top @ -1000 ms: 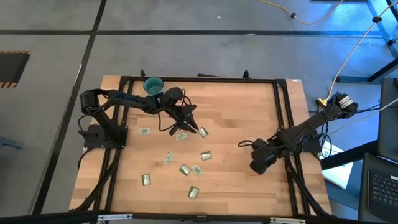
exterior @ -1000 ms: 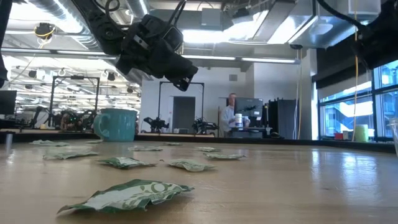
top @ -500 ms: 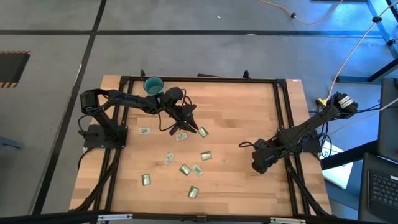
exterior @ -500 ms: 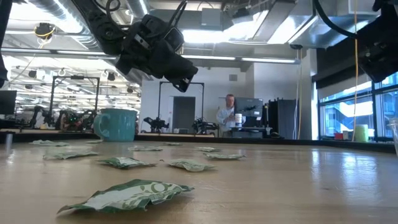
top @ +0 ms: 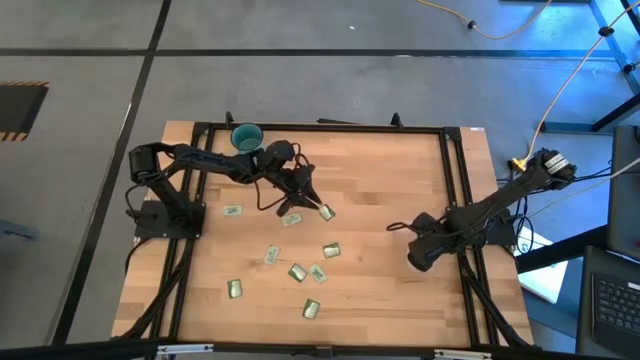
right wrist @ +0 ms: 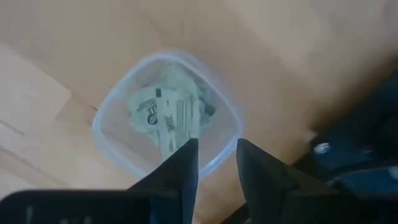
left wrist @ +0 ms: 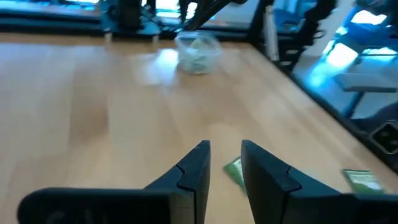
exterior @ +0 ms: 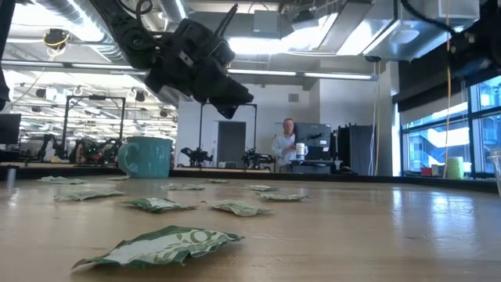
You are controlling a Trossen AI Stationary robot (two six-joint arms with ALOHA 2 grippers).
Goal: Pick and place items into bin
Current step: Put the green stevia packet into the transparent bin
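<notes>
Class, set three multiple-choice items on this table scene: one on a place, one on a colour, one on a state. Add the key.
1. Where is the right gripper?
A. above the clear bin
B. at the far left corner
C. parked at the near edge

2. What colour is the mug?
A. red
B. teal
C. white

3. The bin is:
A. empty
B. tipped over
C. upright, holding packets

Key:
1 A: the right wrist view looks past the jaws straight down into the bin.
2 B: both the high and low views show it teal.
3 C: printed packets lie inside its rim.
</notes>
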